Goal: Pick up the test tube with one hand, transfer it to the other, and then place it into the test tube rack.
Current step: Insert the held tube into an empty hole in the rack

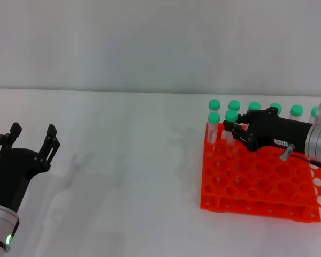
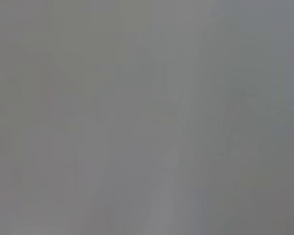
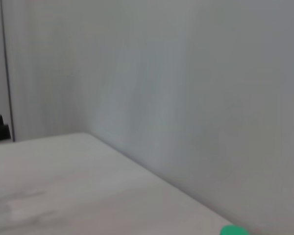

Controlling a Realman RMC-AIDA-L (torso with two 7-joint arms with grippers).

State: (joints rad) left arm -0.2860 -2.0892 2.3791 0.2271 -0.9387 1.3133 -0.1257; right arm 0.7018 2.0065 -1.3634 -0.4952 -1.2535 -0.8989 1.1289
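The right gripper (image 1: pixel 231 127) reaches over the far left part of the orange-red test tube rack (image 1: pixel 257 187), its fingers closed around a green-capped test tube (image 1: pixel 231 116) standing upright in a rack hole. More green-capped tubes (image 1: pixel 254 106) line the rack's far row. The left gripper (image 1: pixel 33 135) hovers spread open and empty over the white table (image 1: pixel 123 160), well to the left.

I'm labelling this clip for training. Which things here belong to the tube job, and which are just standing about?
In the job:
- test tube at the right gripper's tips
- test tube rack
- left gripper, open and empty, over the table

Just standing about:
- other green-capped tubes in the rack's far row
- white table
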